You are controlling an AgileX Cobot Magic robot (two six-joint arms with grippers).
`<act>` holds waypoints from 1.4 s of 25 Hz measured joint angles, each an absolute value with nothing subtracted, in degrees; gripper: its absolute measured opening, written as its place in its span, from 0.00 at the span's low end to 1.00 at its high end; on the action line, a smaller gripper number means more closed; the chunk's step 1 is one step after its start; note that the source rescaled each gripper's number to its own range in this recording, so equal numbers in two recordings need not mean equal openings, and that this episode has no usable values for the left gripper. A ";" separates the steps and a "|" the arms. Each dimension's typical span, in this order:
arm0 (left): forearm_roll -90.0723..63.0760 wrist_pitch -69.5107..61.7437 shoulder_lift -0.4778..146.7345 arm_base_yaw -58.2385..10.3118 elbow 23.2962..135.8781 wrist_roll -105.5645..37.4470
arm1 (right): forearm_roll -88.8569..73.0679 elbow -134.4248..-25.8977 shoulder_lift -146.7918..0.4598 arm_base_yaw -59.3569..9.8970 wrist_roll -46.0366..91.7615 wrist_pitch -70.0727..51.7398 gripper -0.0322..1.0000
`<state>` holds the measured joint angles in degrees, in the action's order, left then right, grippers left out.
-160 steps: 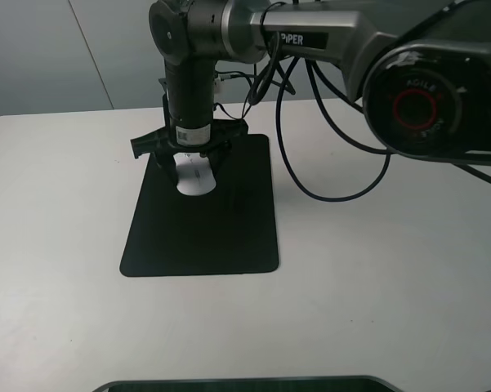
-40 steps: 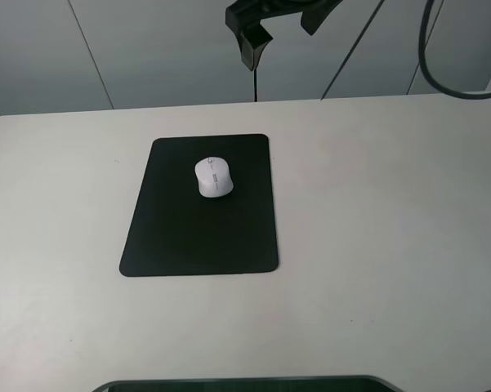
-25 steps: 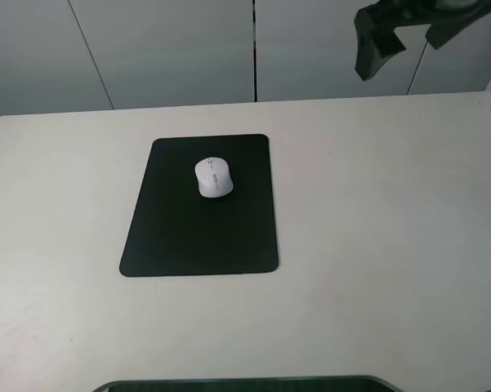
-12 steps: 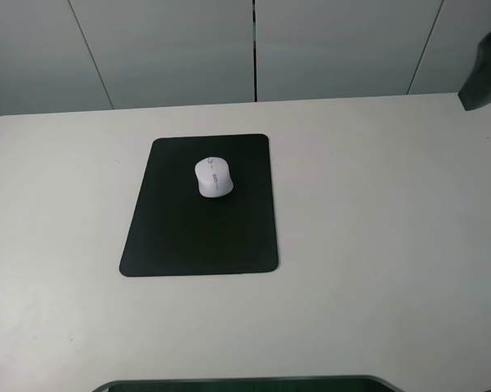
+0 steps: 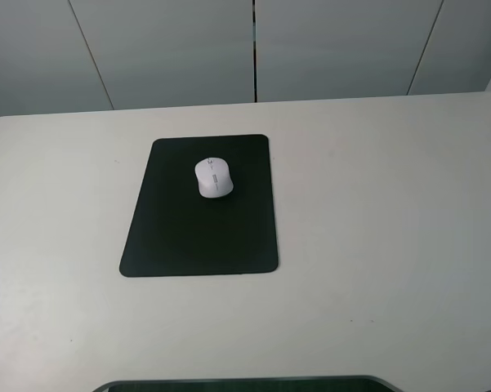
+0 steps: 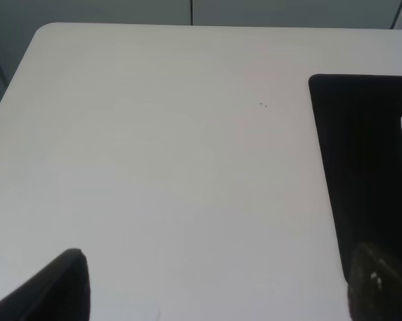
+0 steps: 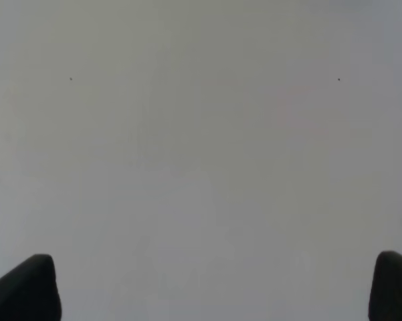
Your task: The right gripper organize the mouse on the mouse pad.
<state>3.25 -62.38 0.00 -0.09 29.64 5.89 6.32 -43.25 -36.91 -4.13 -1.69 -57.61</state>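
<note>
mouse pad (image 5: 200, 208) lies on table (image 5: 376, 245), left of table's middle, nearer far edge. mouse (image 5: 214, 176) sits on mouse pad, in far half, slightly right of pad's centre line. wall panels (image 5: 171, 49) stand behind table.

both pincers (image 6: 214, 287) (image 7: 214, 287) spread wide, empty.

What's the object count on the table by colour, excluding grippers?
White: 1, the mouse
Black: 1, the mouse pad, with the mouse resting on its far half
Total: 2
</note>
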 joint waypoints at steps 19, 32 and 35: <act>3.25 -62.38 0.00 -0.09 29.64 5.89 | 5.06 -29.71 -9.87 -2.34 -7.04 -63.29 1.00; 3.25 -62.38 0.00 -0.09 29.64 5.89 | 5.06 -29.58 -1.65 -2.34 -7.94 -63.07 1.00; 3.25 -62.38 0.00 -0.09 29.64 5.89 | 5.06 -29.55 -0.19 -2.34 -7.94 -62.94 1.00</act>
<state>3.25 -62.38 0.00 -0.09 29.64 5.89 5.06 -29.55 -0.19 -2.34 -7.94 -62.94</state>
